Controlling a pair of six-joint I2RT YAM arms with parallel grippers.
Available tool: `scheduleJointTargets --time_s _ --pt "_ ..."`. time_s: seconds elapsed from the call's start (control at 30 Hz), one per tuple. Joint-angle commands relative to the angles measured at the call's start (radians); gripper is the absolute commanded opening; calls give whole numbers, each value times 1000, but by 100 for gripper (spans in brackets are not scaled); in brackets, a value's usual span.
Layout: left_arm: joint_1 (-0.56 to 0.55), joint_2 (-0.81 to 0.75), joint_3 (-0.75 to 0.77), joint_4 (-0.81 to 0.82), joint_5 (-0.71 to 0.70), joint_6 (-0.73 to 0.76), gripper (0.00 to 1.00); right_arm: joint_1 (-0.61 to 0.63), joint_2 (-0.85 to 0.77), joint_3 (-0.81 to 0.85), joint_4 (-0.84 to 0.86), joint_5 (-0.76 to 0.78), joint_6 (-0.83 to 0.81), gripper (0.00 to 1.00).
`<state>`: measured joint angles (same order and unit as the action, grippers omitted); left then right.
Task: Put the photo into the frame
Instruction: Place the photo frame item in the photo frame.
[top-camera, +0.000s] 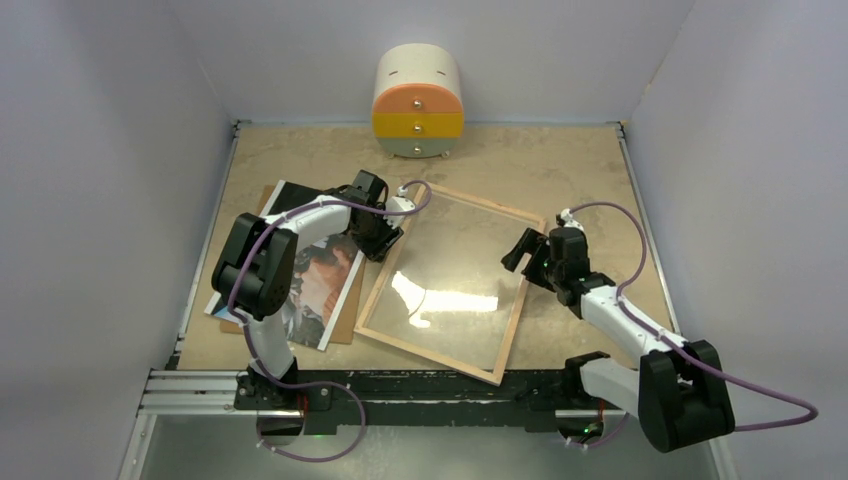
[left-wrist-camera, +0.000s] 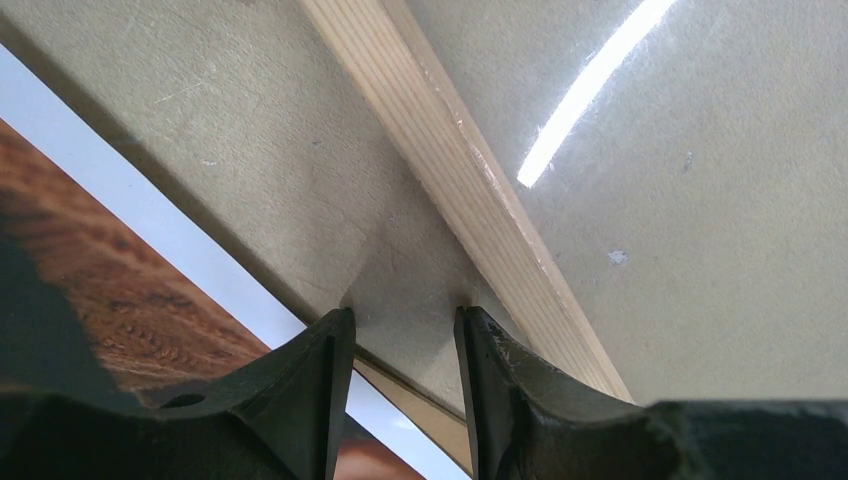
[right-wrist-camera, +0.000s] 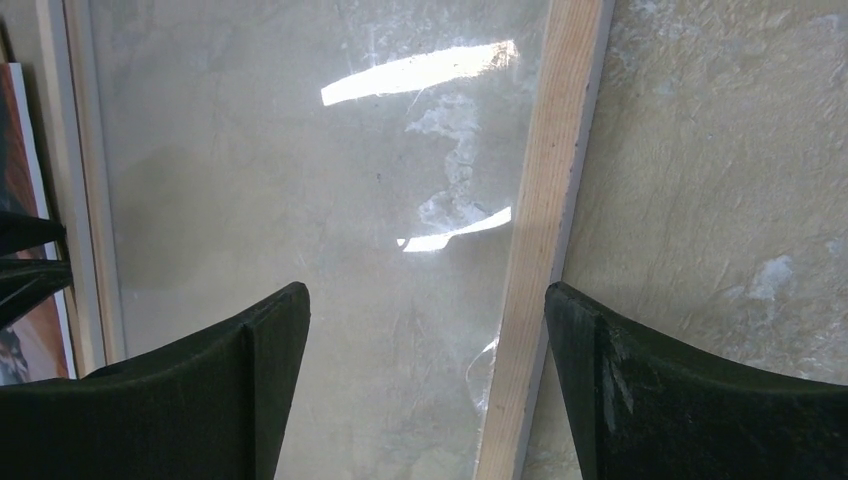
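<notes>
Two arms work over the table (top-camera: 560, 170). The frame (top-camera: 430, 350) lies flat mid-table, skewed, wood-coloured rim up, glare on the glass. The photo (top-camera: 320, 280) lies to its left on a brown backing board (top-camera: 345, 325), near the frame's left rail with bare table between. The left gripper (top-camera: 383, 245) sits low in that gap, fingers part-way apart, nothing between them. The right gripper (top-camera: 522, 258) is over the right rail, fingers wide apart either side of it, gripping nothing.

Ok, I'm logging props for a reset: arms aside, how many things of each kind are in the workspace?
Photo: 1
Frame: 1
Backing board: 1
Drawer unit: 1
Total: 4
</notes>
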<state>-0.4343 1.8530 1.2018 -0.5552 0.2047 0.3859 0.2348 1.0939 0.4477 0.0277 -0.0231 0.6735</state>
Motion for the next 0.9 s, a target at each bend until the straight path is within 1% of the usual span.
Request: scheduleJointTargets --time_s 0.0,0.2,0.37,0.5,0.73,0.87 --pt "0 -9 1 21 0 13 45 3 27 -2 36 -34 23 88" --pt "1 -3 -4 26 1 14 44 3 31 -2 37 -42 27 86" --pt "0 -6 -7 25 1 15 43 1 -35 32 -37 15 8 86" --pt "0 -8 -13 29 4 15 42 0 -75 62 -79 14 2 86" --pt "-1 -6 -17 35 7 12 41 0 -22 37 -33 -53 32 84" --pt "-1 -8 -17 34 7 12 41 0 13 29 -6 -65 38 83"
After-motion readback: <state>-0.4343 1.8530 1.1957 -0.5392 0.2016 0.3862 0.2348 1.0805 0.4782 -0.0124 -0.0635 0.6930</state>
